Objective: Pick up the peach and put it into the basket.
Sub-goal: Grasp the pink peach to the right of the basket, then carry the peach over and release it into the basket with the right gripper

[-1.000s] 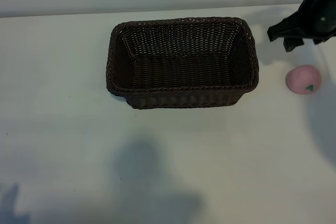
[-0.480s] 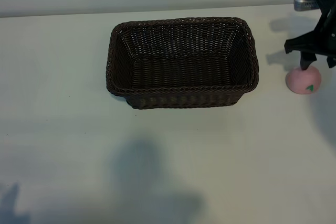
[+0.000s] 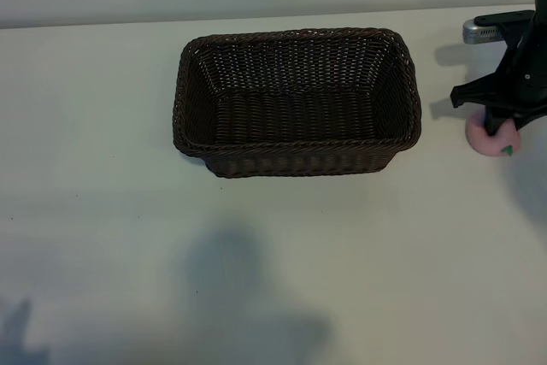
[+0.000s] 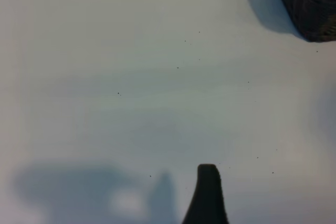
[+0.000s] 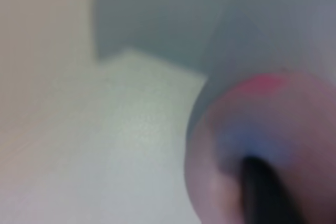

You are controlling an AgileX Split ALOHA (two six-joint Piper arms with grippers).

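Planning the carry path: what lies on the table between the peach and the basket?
Nothing: in the exterior view only bare table separates the peach, under the right hand, from the basket.

The basket (image 3: 297, 102) sits on the table (image 3: 256, 254) just above the exterior view's middle, long side running nine to three o'clock. The peach (image 3: 491, 138) lies on the table at three o'clock from the basket, apart from its wall, near the view's edge. The right gripper (image 3: 497, 126) stands on top of the peach, pointing down.
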